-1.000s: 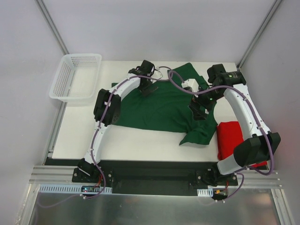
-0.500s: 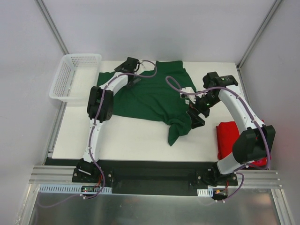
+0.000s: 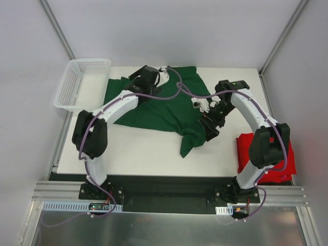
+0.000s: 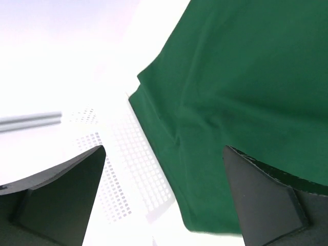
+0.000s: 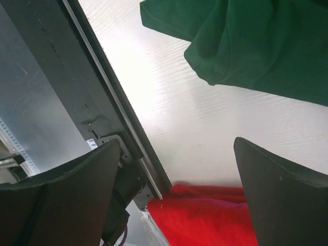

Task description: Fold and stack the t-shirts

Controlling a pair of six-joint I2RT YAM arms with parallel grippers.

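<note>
The dark green t-shirt [image 3: 154,105] lies spread at the back middle of the table, with one part bunched at its near right corner [image 3: 190,141]. My left gripper [image 3: 141,81] hangs open over its far left part. In the left wrist view the green cloth [image 4: 246,77] lies beyond the gripper [image 4: 163,154], with nothing between the fingers. My right gripper [image 3: 210,128] stands open just right of the bunched part, also holding nothing [image 5: 177,141]. The red t-shirt [image 3: 246,154] lies folded at the near right edge, partly under the right arm. It also shows in the right wrist view [image 5: 205,215].
A white mesh basket [image 3: 89,60] stands at the table's back left corner, close to the green shirt's left edge; its mesh [image 4: 133,169] shows in the left wrist view. The black frame rail [image 5: 97,102] runs along the table's near edge.
The green shirt has shifted left across the table, and its bunched near right part with it. Both arms moved left; the left elbow swung toward the near left.
</note>
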